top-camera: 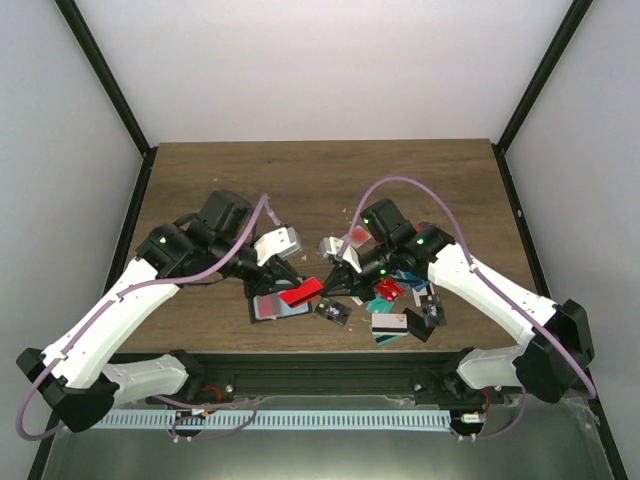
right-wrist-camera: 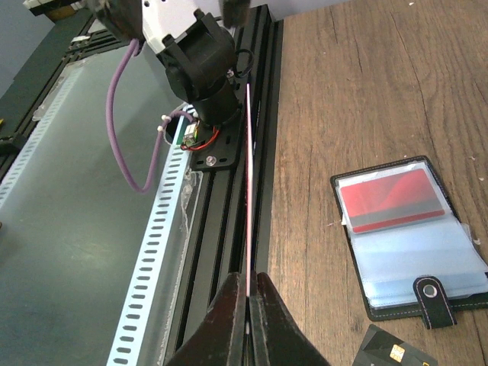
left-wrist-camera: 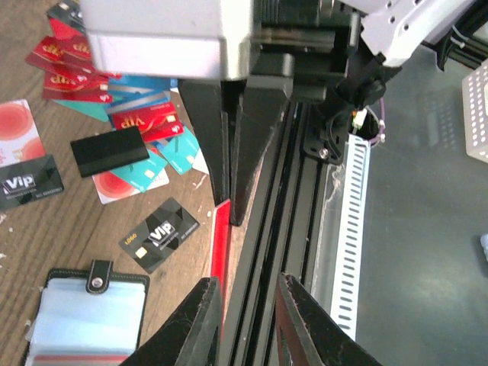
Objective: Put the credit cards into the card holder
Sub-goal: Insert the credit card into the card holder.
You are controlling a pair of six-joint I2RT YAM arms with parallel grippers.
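My right gripper [top-camera: 322, 288] is shut on a red credit card [top-camera: 299, 294] and holds it above the table. In the right wrist view the card [right-wrist-camera: 248, 191] shows edge-on, running out from the shut fingertips [right-wrist-camera: 242, 293]. My left gripper [left-wrist-camera: 248, 280] is open, and the red card [left-wrist-camera: 219, 244] reaches down beside its left finger [left-wrist-camera: 204, 316]. The card holder [right-wrist-camera: 412, 236] lies open on the table with one red card in its top sleeve. It also shows in the left wrist view [left-wrist-camera: 84, 320] and the top view [top-camera: 268, 307]. More credit cards [left-wrist-camera: 114, 114] lie in a heap.
A black VIP card [left-wrist-camera: 158, 235] lies between the holder and the heap [top-camera: 400, 305], which lies under the right arm. The black rail [right-wrist-camera: 221, 229] of the arm mount runs along the table's near edge.
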